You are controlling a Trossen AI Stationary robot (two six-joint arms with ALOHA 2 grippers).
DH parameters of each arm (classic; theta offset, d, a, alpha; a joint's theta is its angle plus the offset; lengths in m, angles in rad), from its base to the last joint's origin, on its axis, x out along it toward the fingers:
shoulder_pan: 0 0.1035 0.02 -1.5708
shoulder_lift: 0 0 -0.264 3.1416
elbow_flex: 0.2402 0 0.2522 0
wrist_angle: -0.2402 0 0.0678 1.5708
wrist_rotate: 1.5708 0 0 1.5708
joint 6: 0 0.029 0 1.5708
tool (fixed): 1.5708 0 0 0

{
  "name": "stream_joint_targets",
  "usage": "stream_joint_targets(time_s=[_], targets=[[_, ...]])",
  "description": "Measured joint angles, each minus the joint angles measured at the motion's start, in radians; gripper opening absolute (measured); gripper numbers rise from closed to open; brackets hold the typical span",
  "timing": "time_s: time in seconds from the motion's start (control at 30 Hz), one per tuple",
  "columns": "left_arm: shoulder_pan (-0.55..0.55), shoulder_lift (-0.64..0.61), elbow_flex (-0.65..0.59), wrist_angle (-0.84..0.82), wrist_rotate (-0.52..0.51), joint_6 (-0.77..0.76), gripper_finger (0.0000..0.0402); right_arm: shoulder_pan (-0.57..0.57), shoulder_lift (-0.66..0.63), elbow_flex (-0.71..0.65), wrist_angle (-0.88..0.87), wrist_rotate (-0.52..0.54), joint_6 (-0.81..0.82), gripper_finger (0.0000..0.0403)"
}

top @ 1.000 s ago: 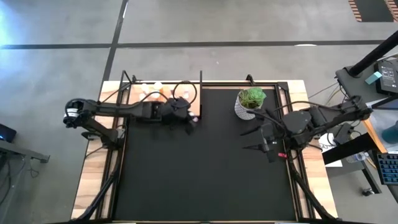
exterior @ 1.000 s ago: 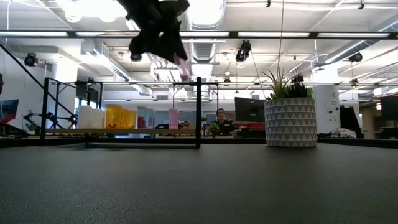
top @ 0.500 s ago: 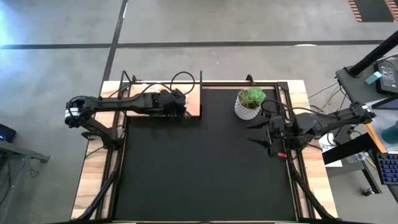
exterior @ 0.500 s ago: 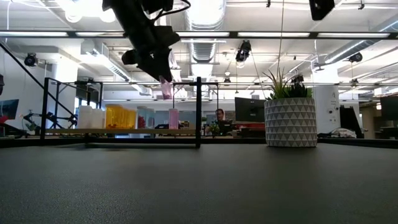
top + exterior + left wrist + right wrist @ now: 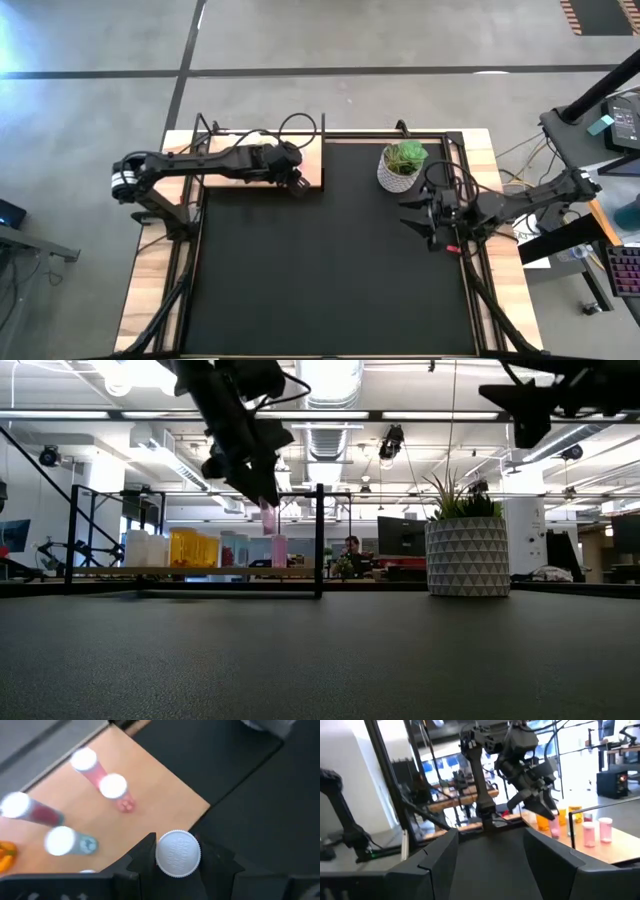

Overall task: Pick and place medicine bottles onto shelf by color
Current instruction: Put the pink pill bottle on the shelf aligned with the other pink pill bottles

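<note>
My left gripper [image 5: 292, 181] is over the pale wooden shelf [image 5: 312, 163] at the table's far left, shut on a pink bottle with a white cap [image 5: 268, 520]. On the shelf [image 5: 160, 795] stand pink bottles [image 5: 113, 786], a clear one [image 5: 61, 840] and orange ones [image 5: 190, 548], each on its base. White bottles [image 5: 145, 548] stand at the shelf's left end. My right gripper [image 5: 418, 215] is open and empty, above the mat on the right, in front of the plant pot. My left gripper pinches the pink bottle between its two fingers, which stand on either side of it at the white cap [image 5: 178, 853]. The fingers come from above, pointing down. The bottle's body [image 5: 268, 522] hangs about upright below them, clear of the shelf, just above a standing pink bottle [image 5: 278, 550].
A white pot with a green plant [image 5: 402, 165] stands at the far middle of the black mat [image 5: 320, 270]. A dark metal frame post [image 5: 319, 540] rises at the shelf's right end. A person [image 5: 352, 550] sits in the room behind.
My left gripper has carried the pink bottle down and a little toward the table's left, from above the shelf's right end to just over the standing pink bottles. It stays shut on the bottle. My right gripper has come lower.
</note>
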Motion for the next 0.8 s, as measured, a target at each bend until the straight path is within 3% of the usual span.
stream_joint_targets(time_s=[0.33,0.43,0.8], targets=[[0.001,0.058,0.0,0.002,0.033,0.001,0.0108,0.0,0.001,-0.168,0.283,0.0,0.003,0.0215],[0.001,0.06,0.0,0.002,0.033,0.001,0.0108,0.0,0.001,-0.196,0.297,0.015,-0.001,0.0215],[0.022,0.063,0.0,0.002,0.029,0.08,0.0108,0.0,0.001,-0.197,0.094,0.316,0.198,0.0215]])
